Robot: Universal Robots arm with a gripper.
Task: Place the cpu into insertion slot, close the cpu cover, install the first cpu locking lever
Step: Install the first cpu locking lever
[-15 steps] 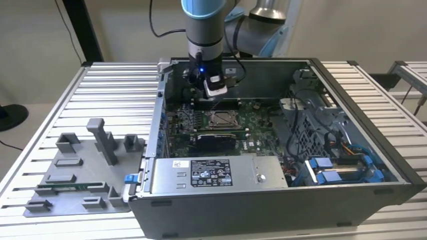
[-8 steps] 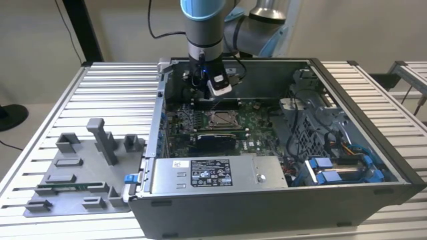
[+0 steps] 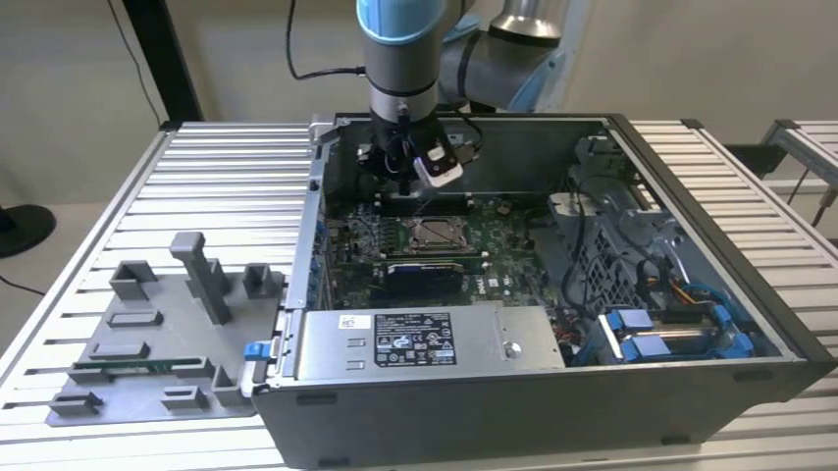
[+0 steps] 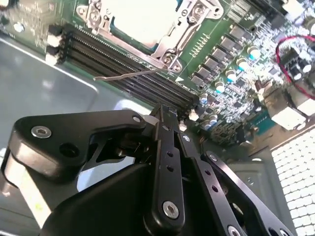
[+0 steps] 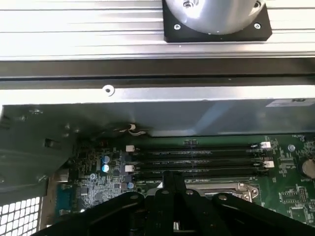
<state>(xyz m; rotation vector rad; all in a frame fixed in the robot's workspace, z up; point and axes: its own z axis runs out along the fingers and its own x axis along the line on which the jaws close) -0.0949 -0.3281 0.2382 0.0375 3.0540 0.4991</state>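
Observation:
The insertion slot [image 3: 434,234] sits on the green board inside the open computer case. In the second wrist view the cpu [image 4: 140,17] lies silvery in the slot, with the cpu cover [image 4: 167,46] framing it flat. A thin wire locking lever [image 4: 125,75] sticks out free over the black memory slots [image 4: 123,64]. My gripper [image 3: 407,188] hangs just above the board, behind the slot towards the case's back wall. Its fingertips [image 4: 165,114] meet with nothing between them, and they also appear over the slot's edge in the first wrist view [image 5: 173,178].
The case walls [image 3: 472,132] close in around the arm. A drive cage and cables [image 3: 629,235] fill the exterior view's right, and the power supply [image 3: 419,339] sits in front. A grey fixture plate [image 3: 157,334] with holders lies outside the case on the exterior view's left.

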